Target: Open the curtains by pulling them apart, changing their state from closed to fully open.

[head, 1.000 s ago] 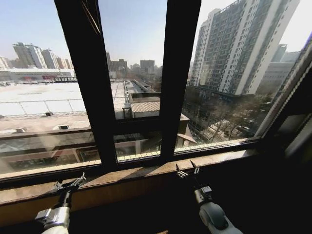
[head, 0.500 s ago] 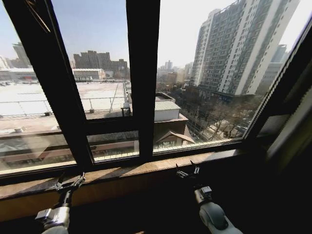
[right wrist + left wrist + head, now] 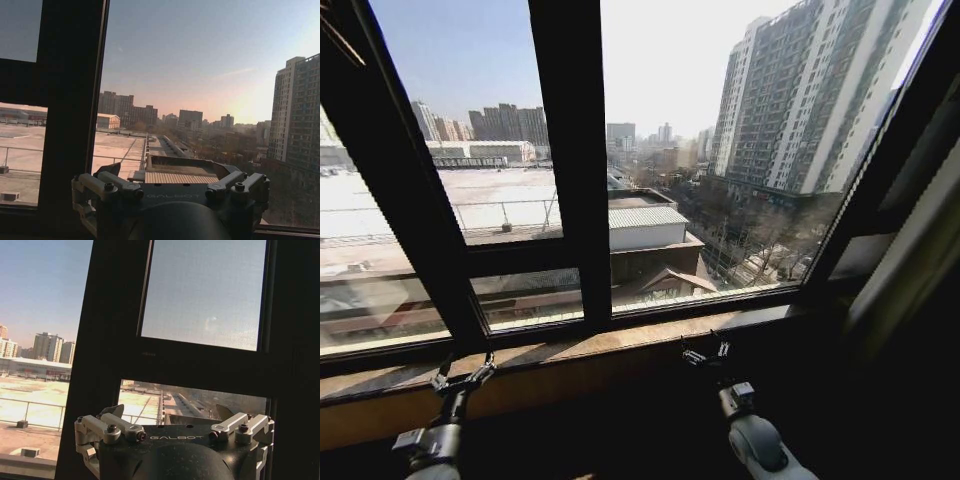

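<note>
Two open end effectors [image 3: 461, 376] [image 3: 706, 351] below window [image 3: 570, 150]

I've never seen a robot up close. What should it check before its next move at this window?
1. Left gripper open, empty, low before the brown stone sill: ok.
2. Right gripper open, empty, low before the sill: ok.
3. Glass between the black window frame bars uncovered: ok.
4. Sheer white pleated curtains fully apart: cannot tell; the pale strip at the right edge may be fabric.
</note>
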Tool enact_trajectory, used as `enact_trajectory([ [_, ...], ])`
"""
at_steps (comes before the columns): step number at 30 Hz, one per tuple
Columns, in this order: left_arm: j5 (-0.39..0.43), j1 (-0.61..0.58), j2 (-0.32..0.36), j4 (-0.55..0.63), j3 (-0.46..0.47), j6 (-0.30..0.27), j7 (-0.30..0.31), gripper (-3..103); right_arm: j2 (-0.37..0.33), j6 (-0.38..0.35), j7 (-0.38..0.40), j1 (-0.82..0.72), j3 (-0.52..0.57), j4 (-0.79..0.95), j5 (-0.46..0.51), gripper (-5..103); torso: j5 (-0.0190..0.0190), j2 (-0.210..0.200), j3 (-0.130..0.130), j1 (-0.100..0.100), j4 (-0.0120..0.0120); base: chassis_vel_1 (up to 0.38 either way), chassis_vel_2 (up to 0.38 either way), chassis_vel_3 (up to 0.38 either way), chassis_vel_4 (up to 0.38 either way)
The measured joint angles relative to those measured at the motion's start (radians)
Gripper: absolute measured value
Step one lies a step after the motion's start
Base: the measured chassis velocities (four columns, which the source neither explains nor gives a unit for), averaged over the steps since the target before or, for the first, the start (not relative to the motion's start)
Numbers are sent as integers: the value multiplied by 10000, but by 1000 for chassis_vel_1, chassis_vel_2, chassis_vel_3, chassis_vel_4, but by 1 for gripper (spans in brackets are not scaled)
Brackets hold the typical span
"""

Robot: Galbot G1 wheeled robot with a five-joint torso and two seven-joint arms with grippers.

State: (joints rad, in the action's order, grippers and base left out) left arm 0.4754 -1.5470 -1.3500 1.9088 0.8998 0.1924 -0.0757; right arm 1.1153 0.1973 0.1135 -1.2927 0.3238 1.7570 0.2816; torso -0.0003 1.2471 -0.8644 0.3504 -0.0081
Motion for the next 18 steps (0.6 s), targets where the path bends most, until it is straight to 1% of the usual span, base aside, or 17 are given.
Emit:
enact_trajectory([
  [3, 0, 0, 0, 0, 0, 0, -1, 100, 0, 0, 0, 0, 0, 0, 0, 100, 3, 0, 0, 0, -2, 98, -67, -106, 71],
  [7, 0, 1, -1, 0, -3, 0, -1, 100, -1, 0, 0, 0, 1, 0, 0, 100, 4, -1, -1, 2, -2, 116, -167, -128, 162],
  [12, 0, 1, -3, 0, -5, 0, -3, 100, -3, 0, 0, 0, 1, 0, 0, 100, 4, 1, 0, -1, -1, 181, -232, -168, 259],
  [18, 0, 0, -3, 2, -6, 0, -5, 100, -2, 0, 0, -1, 2, 0, 0, 100, 5, 2, 1, -2, -2, 244, -348, -261, 355],
])
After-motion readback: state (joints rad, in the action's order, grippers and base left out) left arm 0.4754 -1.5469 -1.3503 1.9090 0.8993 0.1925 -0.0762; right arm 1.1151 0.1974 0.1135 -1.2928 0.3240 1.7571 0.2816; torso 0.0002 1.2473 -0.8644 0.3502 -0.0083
